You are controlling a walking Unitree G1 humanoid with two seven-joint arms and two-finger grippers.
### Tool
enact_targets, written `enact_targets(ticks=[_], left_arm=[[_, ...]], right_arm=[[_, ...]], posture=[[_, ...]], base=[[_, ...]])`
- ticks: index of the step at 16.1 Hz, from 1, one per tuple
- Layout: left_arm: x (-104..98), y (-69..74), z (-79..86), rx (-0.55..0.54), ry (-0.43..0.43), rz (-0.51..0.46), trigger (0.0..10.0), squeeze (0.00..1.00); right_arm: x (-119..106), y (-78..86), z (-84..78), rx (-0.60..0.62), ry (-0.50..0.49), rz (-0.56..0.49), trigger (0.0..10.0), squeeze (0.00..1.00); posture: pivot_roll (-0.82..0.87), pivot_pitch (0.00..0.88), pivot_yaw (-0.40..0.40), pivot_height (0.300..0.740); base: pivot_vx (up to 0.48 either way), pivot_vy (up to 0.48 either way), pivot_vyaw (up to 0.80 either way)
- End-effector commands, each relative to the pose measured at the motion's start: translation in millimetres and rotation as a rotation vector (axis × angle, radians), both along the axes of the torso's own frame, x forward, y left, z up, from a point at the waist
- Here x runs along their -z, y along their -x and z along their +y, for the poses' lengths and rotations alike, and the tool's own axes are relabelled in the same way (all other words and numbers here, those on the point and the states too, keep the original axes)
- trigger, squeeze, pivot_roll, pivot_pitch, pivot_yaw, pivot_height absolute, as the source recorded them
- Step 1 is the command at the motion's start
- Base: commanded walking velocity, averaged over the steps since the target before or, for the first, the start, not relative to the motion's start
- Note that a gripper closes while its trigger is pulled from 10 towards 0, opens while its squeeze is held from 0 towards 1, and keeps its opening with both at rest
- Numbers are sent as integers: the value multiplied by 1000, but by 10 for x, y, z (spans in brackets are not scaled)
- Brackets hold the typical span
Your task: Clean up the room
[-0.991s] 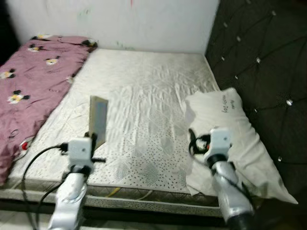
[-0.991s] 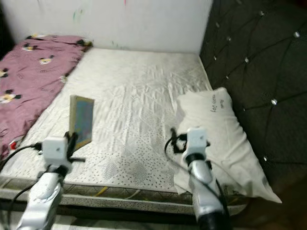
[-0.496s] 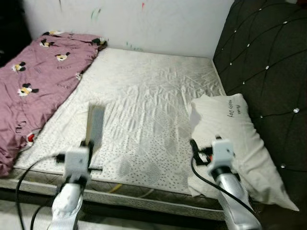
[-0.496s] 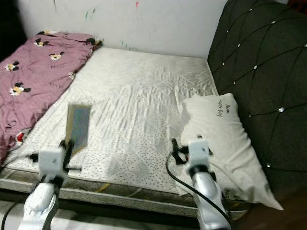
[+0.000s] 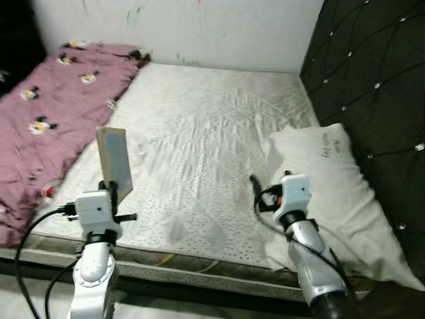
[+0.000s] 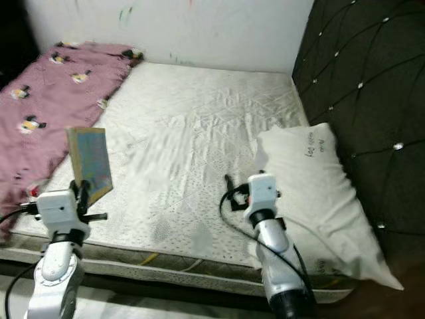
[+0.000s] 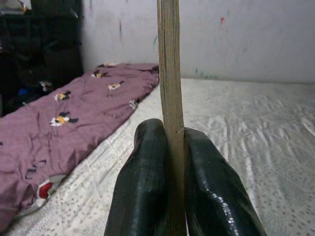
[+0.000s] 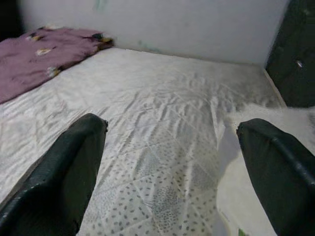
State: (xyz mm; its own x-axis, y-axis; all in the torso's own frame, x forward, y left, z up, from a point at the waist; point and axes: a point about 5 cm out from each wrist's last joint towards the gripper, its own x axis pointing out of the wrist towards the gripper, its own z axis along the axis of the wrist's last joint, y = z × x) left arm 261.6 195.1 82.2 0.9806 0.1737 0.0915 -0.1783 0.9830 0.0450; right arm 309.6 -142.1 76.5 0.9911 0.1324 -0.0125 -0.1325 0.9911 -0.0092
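Book point(image 7: 170, 73) edge-on, clamped in left gripper point(image 7: 172, 162) over mattress point(image 5: 219, 146); right gripper point(image 8: 172, 172) spread wide

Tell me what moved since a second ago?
Mostly the camera shifted. The left gripper stays clamped on the thin book, upright, turned slightly so its cover shows. The right gripper stays open above the mattress. Pillow and pink blanket unmoved.
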Motion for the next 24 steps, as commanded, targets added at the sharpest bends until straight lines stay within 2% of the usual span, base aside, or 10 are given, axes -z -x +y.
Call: enact_targets(ticks=[1, 3, 5, 6, 9, 11, 13, 17, 21, 24], left_arm=[[-45, -60, -119, 44, -26, -21, 10000, 0], [-86, -91, -169, 71, -52, -34, 10000, 0], [-127, -74, -74, 50, -33, -33, 10000, 0], [-118, -20, -10, 42, -29, -26, 10000, 0], [-30, 104, 39, 25, -31, 12, 10000, 0], [-67, 104, -24, 25, -26, 5, 10000, 0], [-83, 108, -17, 22, -20, 1, 10000, 0], [-119, 100, -14, 29, -32, 4, 10000, 0], [-136, 123, -13, 11, -14, 8, 10000, 0], [-166, 122, -20, 8, -4, 6, 10000, 0]], right_arm=[[-2, -32, 15, 24, -26, 4, 10000, 0], [-123, -53, 53, 9, -18, -59, 10000, 0], [-212, 34, -124, 77, 1, -101, 10000, 0], [-225, 116, -241, 114, 12, -105, 10000, 0], [-101, 255, -397, 150, 45, -30, 10000, 0], [-127, 198, -327, 146, 30, -31, 10000, 0], [-156, 158, -248, 140, 13, -46, 10000, 0], [-152, 225, -163, 134, -3, -21, 10000, 0], [-157, 228, -153, 128, -6, -16, 10000, 0], [-170, 227, -143, 125, -8, -14, 10000, 0]], posture=[[35, 0, 57, 740], [20, 0, 64, 740], [20, 0, 45, 740], [17, 0, 35, 740], [7, 0, 3, 740], [22, 0, 0, 740], [30, 0, 3, 740], [33, 0, 3, 740], [43, 0, -5, 740], [48, 0, -6, 740]], base=[[0, 0, 0], [0, 0, 0], [0, 0, 0], [0, 0, 0], [0, 0, -533], [0, 0, -800], [0, 0, -800], [0, 0, -800], [0, 0, -753], [0, 0, 0]])
